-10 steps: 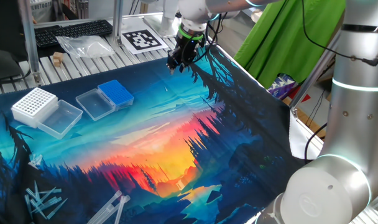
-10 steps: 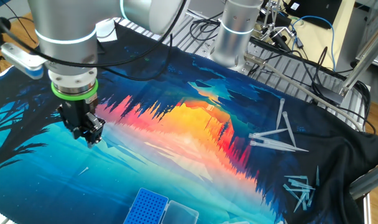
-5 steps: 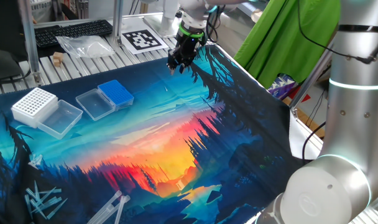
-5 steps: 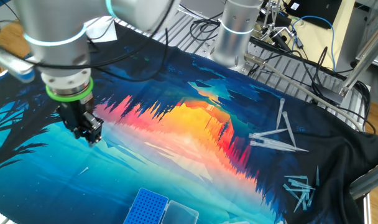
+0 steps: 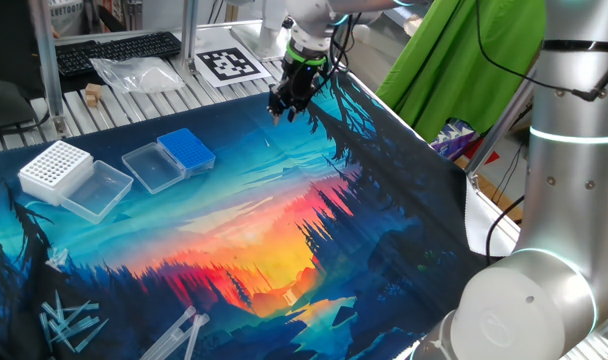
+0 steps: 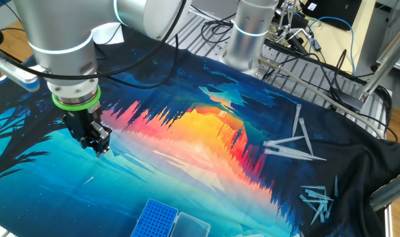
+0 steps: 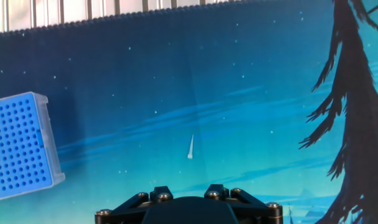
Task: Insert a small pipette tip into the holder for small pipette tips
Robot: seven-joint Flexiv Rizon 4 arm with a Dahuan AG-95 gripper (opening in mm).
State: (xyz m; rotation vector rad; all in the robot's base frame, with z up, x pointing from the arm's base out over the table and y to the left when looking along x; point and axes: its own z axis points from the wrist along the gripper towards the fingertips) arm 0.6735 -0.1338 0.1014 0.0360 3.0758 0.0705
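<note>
The arm's gripper (image 5: 284, 108) points straight down, above a small pipette tip (image 7: 191, 147) lying on the mat; its jaws are parted. The blue holder (image 5: 187, 149) sits apart, lid open.

Silver arm (image 6: 55, 39), green ring (image 6: 75, 101), black tool (image 6: 95, 139)

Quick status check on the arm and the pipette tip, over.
Pincer open, empty, above the mat. Small tip lying loose on mat below. Blue rack lid open, off to the side. Nothing in the way.
</note>
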